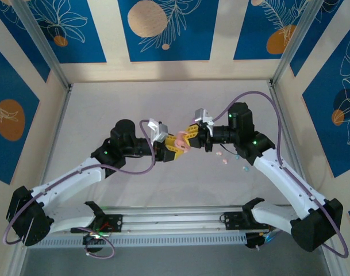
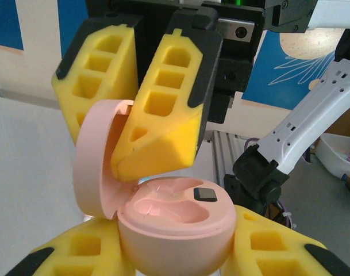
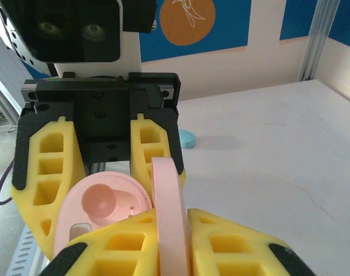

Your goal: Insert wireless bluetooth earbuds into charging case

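White table [image 1: 163, 103] below: left jaws clamp pink case [image 2: 175, 244] base, right jaws pinched on lid [image 3: 168, 210].

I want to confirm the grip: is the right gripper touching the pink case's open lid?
Touching. In the right wrist view the right gripper pinches the lid, no gap visible.

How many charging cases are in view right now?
2. The open pink case sits in the left fingers, its lid pinched by the right fingers. What looks like a light blue case lies on the table beyond. More may hide under the arms.
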Tool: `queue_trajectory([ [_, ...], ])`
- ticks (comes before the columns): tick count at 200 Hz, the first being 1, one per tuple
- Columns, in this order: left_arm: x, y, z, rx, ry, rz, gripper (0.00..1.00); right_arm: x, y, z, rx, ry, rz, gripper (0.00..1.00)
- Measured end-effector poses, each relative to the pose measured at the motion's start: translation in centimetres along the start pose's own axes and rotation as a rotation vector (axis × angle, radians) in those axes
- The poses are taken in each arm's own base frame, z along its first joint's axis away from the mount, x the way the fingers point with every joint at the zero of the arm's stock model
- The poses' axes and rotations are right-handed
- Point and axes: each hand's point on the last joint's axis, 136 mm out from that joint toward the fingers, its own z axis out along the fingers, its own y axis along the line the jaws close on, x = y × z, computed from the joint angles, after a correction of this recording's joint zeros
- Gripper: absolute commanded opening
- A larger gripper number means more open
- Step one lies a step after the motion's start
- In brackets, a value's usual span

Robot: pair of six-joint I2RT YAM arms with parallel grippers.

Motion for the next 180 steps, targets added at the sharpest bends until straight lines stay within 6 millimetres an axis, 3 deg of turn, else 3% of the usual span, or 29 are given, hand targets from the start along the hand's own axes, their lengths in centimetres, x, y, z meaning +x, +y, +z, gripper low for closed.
queue_trajectory([
  [48, 0.1, -0.2, 0.2, 0.009, 0.003, 0.012, 0.52, -0.5, 0.4, 0.0, -0.013, 0.007, -0.010, 0.04],
  [118, 1.4, 0.1, 0.7, 0.005, 0.042, -0.008, 0.62, -0.8, 1.4, 0.5, -0.036, 0.015, -0.048, 0.05],
  [180, 1.4, 0.0, 0.8, 0.006, 0.043, -0.016, 0.72, -0.3, 0.5, 0.8, 0.040, 0.048, -0.080, 0.05],
])
